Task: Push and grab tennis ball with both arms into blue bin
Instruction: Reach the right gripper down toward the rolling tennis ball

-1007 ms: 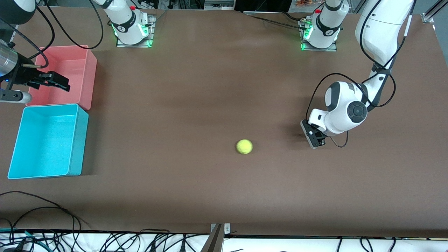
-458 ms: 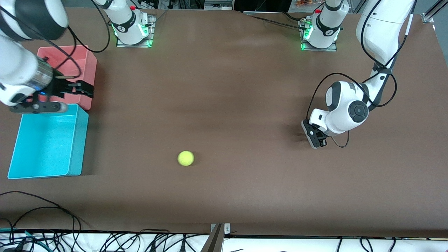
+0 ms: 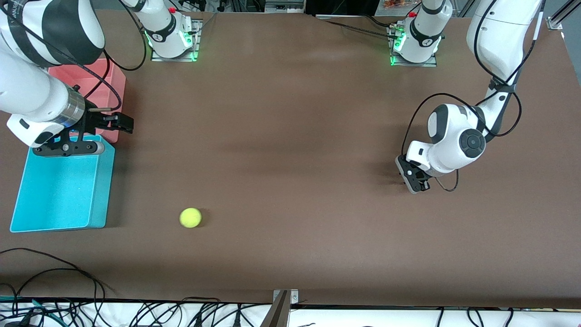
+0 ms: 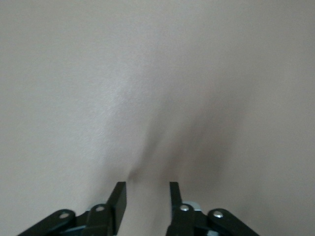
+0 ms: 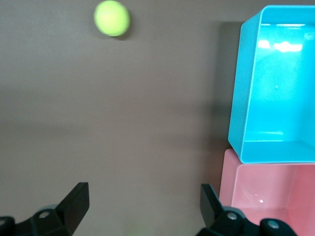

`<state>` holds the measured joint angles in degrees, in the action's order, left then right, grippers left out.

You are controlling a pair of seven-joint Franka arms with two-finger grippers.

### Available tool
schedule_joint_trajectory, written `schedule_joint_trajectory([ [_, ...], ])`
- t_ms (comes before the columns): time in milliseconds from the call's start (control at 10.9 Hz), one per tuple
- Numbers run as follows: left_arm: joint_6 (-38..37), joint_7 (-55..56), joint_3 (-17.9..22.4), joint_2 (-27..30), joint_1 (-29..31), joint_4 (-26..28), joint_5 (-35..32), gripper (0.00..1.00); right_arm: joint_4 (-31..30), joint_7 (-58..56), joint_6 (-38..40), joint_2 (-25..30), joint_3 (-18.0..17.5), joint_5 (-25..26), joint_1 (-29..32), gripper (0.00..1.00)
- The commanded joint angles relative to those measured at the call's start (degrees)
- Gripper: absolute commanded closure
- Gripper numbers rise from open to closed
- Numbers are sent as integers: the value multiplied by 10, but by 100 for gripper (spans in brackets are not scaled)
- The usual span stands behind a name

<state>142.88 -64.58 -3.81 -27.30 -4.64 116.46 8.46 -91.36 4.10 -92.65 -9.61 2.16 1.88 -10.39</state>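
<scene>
On the bare brown table [image 3: 290, 136], the tennis ball [image 3: 190, 217] is rolling toward the blue bin [image 3: 54, 218], nearer the front camera than the pink bin [image 3: 113, 81] and not touching either. The right gripper [image 3: 119, 122] hovers with its fingers spread wide over the spot where the two bins meet — the ball lies well apart from it. The left gripper [image 3: 415, 178] is low by the table toward the left arm's end, its fingers a narrow gap apart on nothing. To grasp well, the right arm should probably centre its open fingers over the ball, descend straight, and close only once the ball rests — a glancing touch could send it off course.
</scene>
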Motion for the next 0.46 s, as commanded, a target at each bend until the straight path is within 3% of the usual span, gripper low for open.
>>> schedule_joint_trajectory([
  [0,-26,-12,2,35,29,8,13,0,10,-7,-38,-21,2,-2,-2,0],
  [366,-27,-7,2,72,55,33,12,0,10,-7,-51,-30,3,-1,-2,0],
])
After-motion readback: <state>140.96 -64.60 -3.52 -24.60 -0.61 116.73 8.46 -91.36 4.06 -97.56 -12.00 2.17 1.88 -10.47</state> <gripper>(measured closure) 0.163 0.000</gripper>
